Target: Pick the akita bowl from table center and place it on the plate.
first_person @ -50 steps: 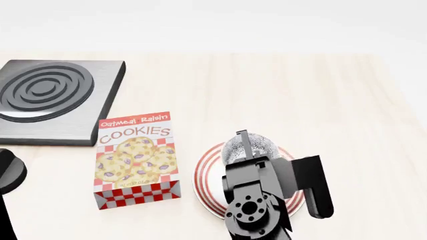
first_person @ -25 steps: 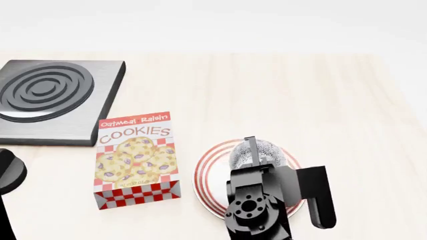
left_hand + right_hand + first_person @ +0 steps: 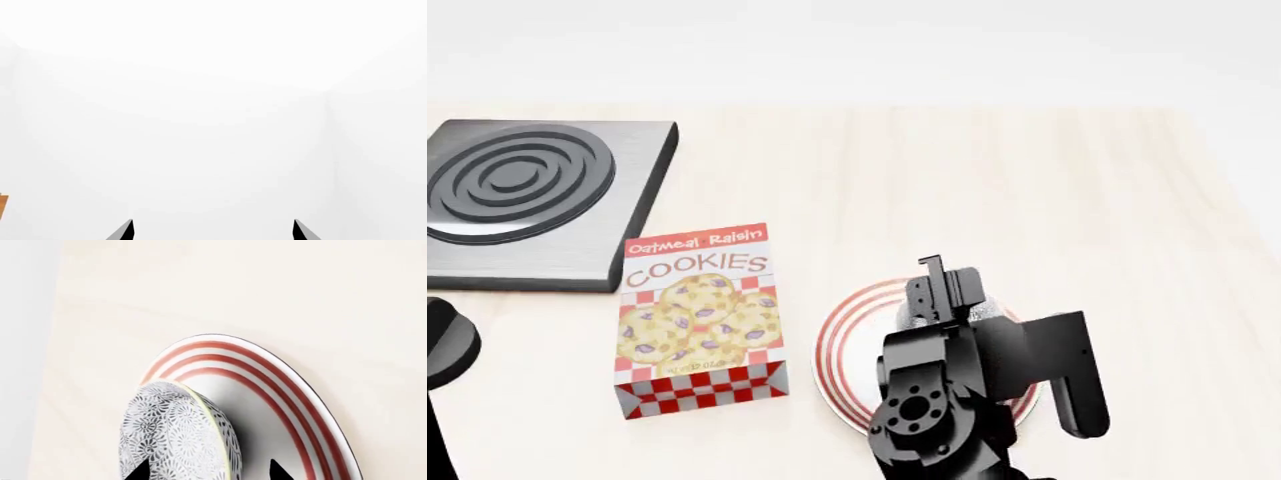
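Observation:
The akita bowl (image 3: 177, 435), white with a fine grey-black floral pattern, rests tilted on the plate (image 3: 267, 375), a white plate with red rings at its rim. My right gripper (image 3: 209, 471) straddles the bowl's rim wall. Its jaws stand wide, one tip in front of the patterned surface and the other apart from the bowl over the plate, so it is open. In the head view the right gripper (image 3: 948, 285) hides nearly all of the bowl above the plate (image 3: 841, 345). My left gripper (image 3: 212, 230) is open on nothing, facing a white background.
A box of oatmeal raisin cookies (image 3: 701, 315) stands just left of the plate. A grey square burner (image 3: 534, 200) with dark rings lies at the table's far left. The light wooden table (image 3: 1068, 200) stretches behind and to the right.
The right gripper has shifted slightly right and higher over the plate. Its fingers have spread from the thin pinch on the bowl's rim, and it now hides the bowl in the head view.

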### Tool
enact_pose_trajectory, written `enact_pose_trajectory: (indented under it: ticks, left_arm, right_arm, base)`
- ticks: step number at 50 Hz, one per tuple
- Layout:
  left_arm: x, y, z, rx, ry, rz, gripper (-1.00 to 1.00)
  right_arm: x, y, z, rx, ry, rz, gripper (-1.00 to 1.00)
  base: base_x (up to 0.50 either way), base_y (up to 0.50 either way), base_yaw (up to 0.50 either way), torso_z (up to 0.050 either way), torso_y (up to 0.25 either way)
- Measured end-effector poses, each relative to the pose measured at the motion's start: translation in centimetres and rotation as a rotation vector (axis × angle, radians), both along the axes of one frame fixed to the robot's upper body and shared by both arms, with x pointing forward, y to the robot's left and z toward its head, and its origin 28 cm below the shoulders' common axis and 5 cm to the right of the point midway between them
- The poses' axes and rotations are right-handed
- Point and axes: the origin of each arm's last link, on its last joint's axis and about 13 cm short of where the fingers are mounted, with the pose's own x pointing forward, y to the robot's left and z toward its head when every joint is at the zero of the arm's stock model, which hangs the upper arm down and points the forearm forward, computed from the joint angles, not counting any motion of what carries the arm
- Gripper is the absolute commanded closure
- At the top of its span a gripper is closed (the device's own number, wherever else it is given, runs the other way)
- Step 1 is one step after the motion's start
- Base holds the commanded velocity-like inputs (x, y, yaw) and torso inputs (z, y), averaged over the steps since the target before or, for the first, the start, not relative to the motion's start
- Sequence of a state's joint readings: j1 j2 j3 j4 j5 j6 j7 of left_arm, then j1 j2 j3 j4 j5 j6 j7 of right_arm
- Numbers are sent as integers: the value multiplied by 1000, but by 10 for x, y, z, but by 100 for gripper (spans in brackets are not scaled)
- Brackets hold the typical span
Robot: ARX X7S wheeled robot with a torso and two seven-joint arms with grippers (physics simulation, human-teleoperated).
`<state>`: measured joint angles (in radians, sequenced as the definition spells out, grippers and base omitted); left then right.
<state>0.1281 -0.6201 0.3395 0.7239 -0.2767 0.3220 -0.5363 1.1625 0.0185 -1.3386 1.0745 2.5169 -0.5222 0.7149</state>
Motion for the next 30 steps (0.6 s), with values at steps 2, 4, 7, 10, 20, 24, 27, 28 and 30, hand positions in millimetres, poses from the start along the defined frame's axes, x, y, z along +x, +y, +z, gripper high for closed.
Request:
enact_pose_trajectory:
  ticks: [2, 4, 7, 10, 20, 24, 27, 28, 30]
  left_arm:
    - [0, 0, 0, 0, 0, 0, -100]
    - [0, 0, 0, 0, 0, 0, -100]
    - [0, 0, 0, 0, 1, -1, -100]
    - [1, 0, -1, 1, 1, -1, -100]
    - [1, -1, -1, 3, 1, -5, -100]
    - [0, -1, -1, 4, 0, -6, -100]
    - [0, -1, -1, 4, -1, -7, -100]
    - [0, -1, -1, 5, -1, -8, -100]
    - [0, -2, -1, 5, -2, -9, -100]
  right_arm:
    - [0, 0, 0, -4, -2, 0, -100]
    - [0, 0, 0, -7, -3, 0, -100]
    - [-1, 0, 1, -11, -3, -2, -100]
    - [-2, 0, 1, -16, -2, -3, -100]
    - [-13, 1, 6, -41, -31, -2, -100]
    - [-22, 2, 12, -70, -66, 4, -100]
    - [-33, 3, 18, -85, -109, 21, -100]
    - [-37, 4, 20, -88, -126, 29, -100]
    - [-45, 5, 25, -98, -156, 47, -100]
  base:
    - [0, 0, 0, 0, 0]
    - [0, 0, 0, 0, 0]
    - [0, 0, 0, 0, 0]
    - [0, 0, 0, 0, 0]
    - [0, 0, 0, 0, 0]
    - [0, 0, 0, 0, 0]
    - [0, 0, 0, 0, 0]
    - [0, 0, 0, 0, 0]
    - [0, 0, 0, 0, 0]
